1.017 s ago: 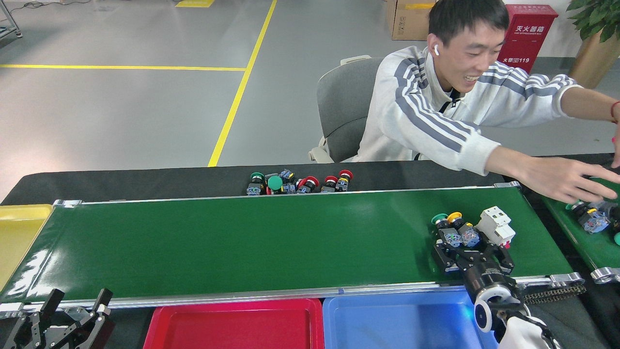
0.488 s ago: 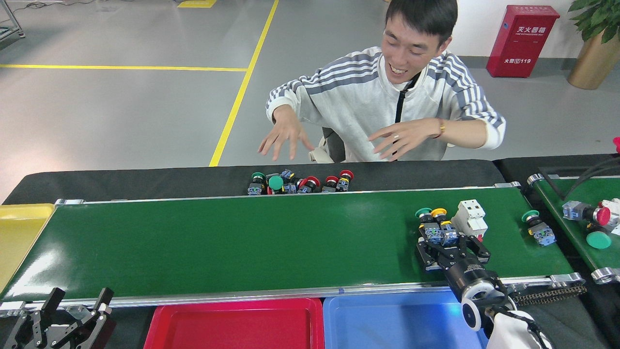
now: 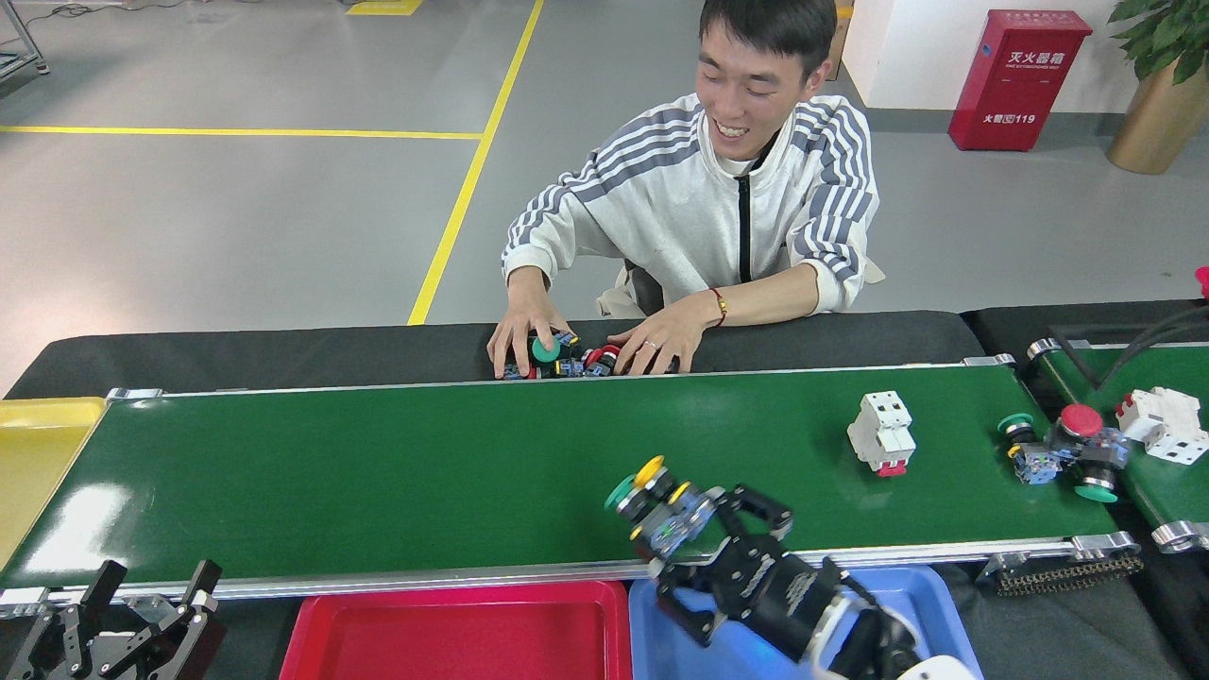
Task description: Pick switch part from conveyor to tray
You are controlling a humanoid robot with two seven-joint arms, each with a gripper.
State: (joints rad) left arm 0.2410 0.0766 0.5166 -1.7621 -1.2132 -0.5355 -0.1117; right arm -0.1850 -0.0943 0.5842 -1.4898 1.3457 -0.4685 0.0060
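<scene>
At seven o'clock your left gripper (image 3: 142,604) idles, fingers spread, off the conveyor (image 3: 378,472). At six o'clock, your right gripper (image 3: 704,538) pinches the switch part (image 3: 656,505) over the belt's near rail, above the blue tray (image 3: 907,604). At three o'clock, a white breaker (image 3: 880,433) lies on the belt.

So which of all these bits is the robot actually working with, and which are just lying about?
Part of the job:
- right gripper, holding two switch parts
- conveyor
- blue tray
- white breaker and more switch parts on the belt

Just about:
- left gripper, idle
- red tray
- yellow tray
- person's pile of switches
</scene>
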